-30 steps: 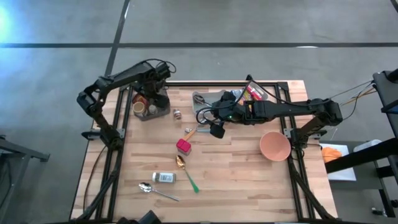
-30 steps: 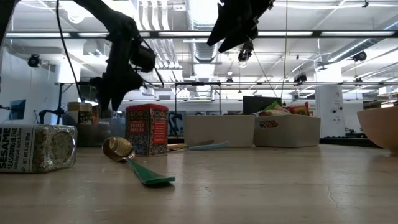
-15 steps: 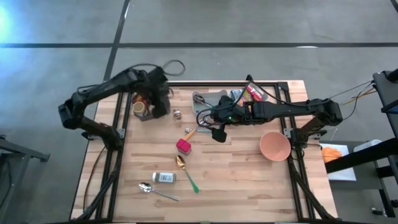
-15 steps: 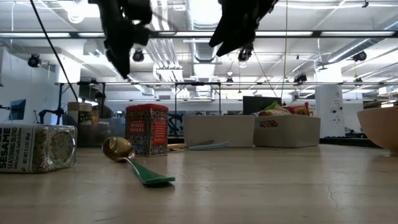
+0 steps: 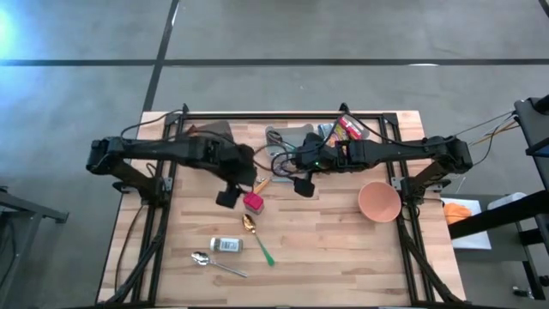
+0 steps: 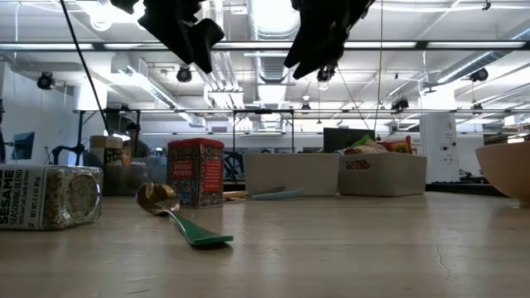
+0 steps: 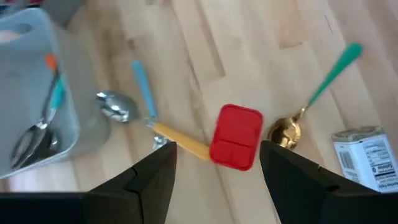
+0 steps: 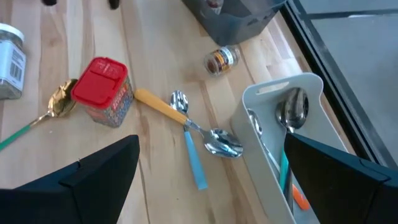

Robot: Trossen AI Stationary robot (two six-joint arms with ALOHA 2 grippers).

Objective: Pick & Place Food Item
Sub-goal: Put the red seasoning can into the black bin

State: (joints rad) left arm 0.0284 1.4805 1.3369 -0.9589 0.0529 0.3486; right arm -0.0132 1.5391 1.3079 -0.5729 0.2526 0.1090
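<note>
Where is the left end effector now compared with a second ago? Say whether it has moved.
Yes. In the high view the left end effector has left the far-left corner of the table and swung toward the middle, now hanging open beside the red spice tin.

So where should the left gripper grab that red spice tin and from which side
Probably from straight above, across the body just under the lid. The tin stands upright with its red lid facing up, and the left gripper hovers over it with jaws open. Close across the sides that are clear: a yellow-handled utensil lies close on one side, a gold spoon on the other.
</note>
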